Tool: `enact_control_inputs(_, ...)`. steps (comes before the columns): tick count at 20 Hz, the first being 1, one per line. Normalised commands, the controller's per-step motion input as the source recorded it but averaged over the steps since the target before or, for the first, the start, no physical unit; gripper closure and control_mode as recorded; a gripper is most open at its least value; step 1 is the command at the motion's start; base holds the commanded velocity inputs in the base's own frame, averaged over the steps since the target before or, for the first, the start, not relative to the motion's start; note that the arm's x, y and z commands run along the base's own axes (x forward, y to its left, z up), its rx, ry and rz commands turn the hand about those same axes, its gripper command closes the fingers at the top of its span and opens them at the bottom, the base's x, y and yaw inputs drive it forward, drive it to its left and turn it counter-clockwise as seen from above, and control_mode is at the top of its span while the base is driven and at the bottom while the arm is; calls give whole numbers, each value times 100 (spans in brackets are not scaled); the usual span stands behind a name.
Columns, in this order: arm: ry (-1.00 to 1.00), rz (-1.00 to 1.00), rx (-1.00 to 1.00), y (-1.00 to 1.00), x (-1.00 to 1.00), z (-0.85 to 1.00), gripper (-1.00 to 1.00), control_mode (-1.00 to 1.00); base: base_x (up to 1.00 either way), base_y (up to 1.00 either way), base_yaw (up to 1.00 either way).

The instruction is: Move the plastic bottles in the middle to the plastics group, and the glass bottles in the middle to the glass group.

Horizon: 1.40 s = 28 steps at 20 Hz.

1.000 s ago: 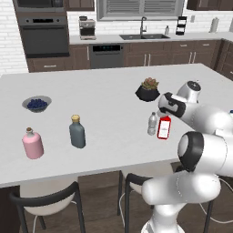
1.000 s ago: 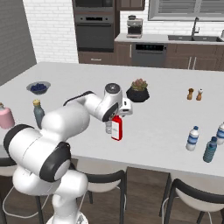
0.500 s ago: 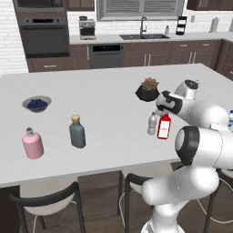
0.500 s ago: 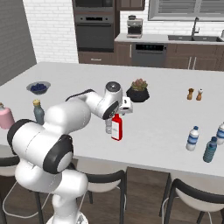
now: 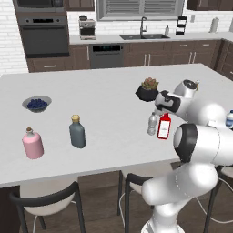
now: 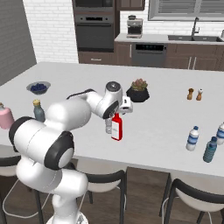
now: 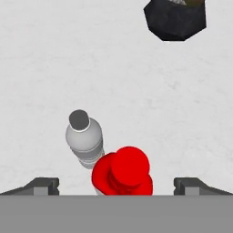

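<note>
A slim red glass bottle (image 5: 164, 127) (image 6: 116, 127) stands mid-counter with a small greyish clear plastic bottle (image 5: 152, 124) (image 6: 108, 126) touching or almost touching its left side. My gripper (image 5: 164, 108) (image 6: 125, 107) (image 7: 117, 185) hangs open just above the red bottle. In the hand view the red cap (image 7: 130, 170) sits between the wide-apart fingertips (image 7: 43, 185), and the plastic bottle (image 7: 84, 139) is just left of it. The glass group, a pink bottle (image 5: 32, 143) (image 6: 4, 117) and a dark grey-blue bottle (image 5: 77, 132) (image 6: 38, 110), stands far left. The plastics group (image 6: 192, 138) (image 5: 230, 119) stands at the right end.
A dark potted plant (image 5: 147, 90) (image 6: 138, 91) (image 7: 175, 18) stands just behind the two middle bottles. A bowl of blueberries (image 5: 36, 103) (image 6: 38, 87) lies at the back left. Salt and pepper shakers (image 6: 194, 94) stand at the back right. Stools line the counter's near edge.
The hand has edged slightly higher over the red bottle. Its jaws stayed wide and the bottles have not moved.
</note>
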Motion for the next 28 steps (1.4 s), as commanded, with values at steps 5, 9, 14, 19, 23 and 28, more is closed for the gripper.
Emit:
enact_control_inputs(5,0,0,0,0,16,-1,-100,-100,0,0,0)
enact_control_inputs(9,0,0,0,0,7,-3,-100,-100,0,0,0)
enact_control_inputs(14,0,0,0,0,9,-4,-100,-100,0,0,0)
enact_control_inputs(19,0,0,0,0,7,-9,-100,-100,0,0,0)
enact_control_inputs(23,0,0,0,0,0,-3,-100,-100,0,0,0)
enact_control_inputs(28,0,0,0,0,0,-1,-100,-100,0,0,0)
